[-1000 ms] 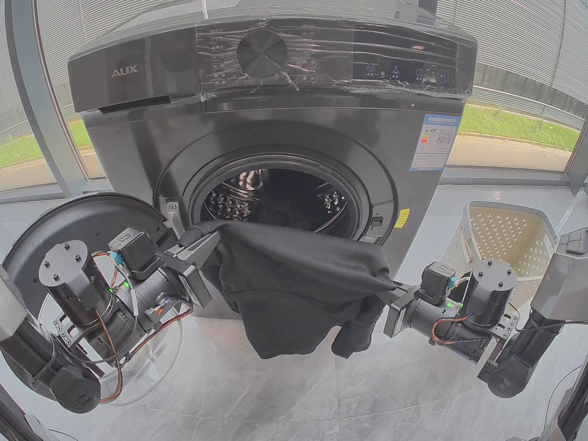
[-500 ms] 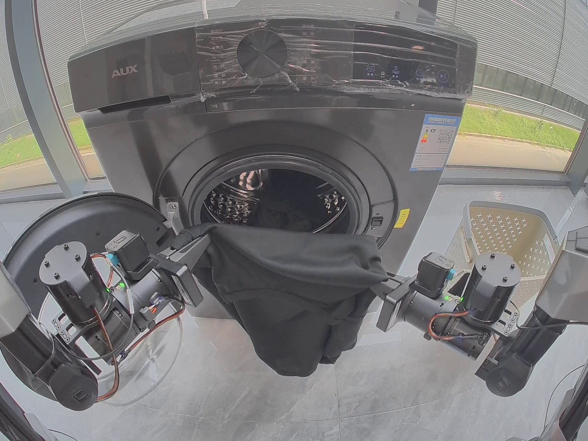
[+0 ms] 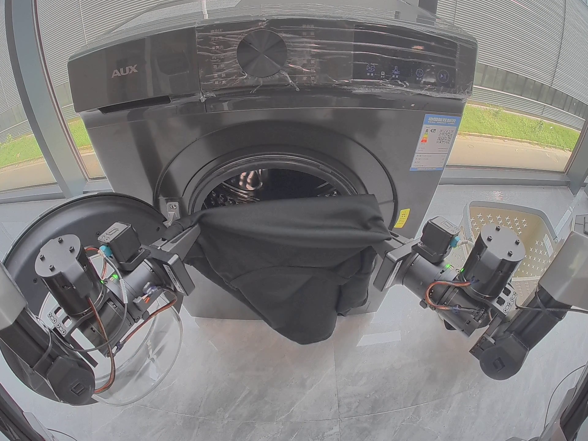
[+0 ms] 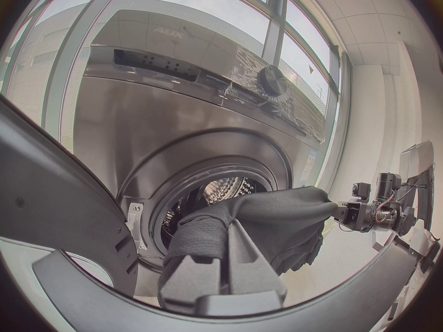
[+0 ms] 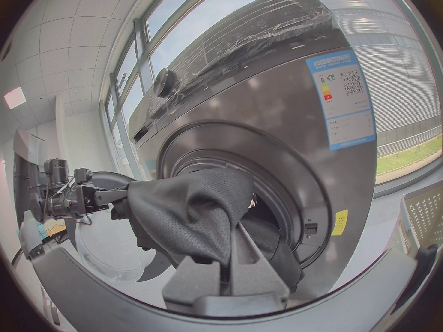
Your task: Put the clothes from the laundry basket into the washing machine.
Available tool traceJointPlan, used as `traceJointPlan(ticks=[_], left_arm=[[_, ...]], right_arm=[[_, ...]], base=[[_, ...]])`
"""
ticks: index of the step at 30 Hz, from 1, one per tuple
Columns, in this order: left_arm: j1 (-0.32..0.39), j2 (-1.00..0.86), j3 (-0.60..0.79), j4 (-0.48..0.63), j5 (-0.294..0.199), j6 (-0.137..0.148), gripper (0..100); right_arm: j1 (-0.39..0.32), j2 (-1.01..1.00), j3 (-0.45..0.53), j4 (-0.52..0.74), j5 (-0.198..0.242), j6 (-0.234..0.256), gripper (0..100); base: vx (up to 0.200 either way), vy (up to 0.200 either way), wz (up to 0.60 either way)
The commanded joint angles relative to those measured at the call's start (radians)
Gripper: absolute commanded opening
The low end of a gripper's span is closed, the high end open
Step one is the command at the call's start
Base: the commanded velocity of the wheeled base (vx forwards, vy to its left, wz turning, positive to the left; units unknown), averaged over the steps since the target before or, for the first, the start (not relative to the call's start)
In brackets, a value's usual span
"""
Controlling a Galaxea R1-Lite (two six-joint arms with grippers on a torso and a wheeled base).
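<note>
A black garment hangs stretched between my two grippers in front of the washing machine door opening. My left gripper is shut on its left end, seen close up in the left wrist view as left gripper pinching mesh cloth. My right gripper is shut on the right end, and in the right wrist view the right gripper clamps the cloth. The garment's top edge covers the lower half of the opening; its bulk sags below. Dark cloth lies inside the drum.
The round door stands swung open at the left, behind my left arm. A white perforated laundry basket stands on the floor at the right of the machine. Grey tiled floor lies open in front.
The right gripper has risen and moved toward the machine with the garment, whose top edge now covers the lower opening. The hanging bulk has lifted and swung closer to the front panel.
</note>
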Motion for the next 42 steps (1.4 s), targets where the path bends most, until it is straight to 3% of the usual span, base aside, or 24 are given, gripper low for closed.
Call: traceJointPlan(ticks=[1,42], left_arm=[[0.008,-0.025,-0.009,-0.001,-0.002,-0.001,0],[0.022,-0.038,0.008,-0.001,-0.007,0.005,0]], right_arm=[[-0.02,0.005,-0.025,0.0,-0.016,0.0,0],[-0.009,0.005,-0.024,0.0,-0.017,-0.001,0]], base=[[0.0,0.0,0.0],[0.0,0.0,0.0]])
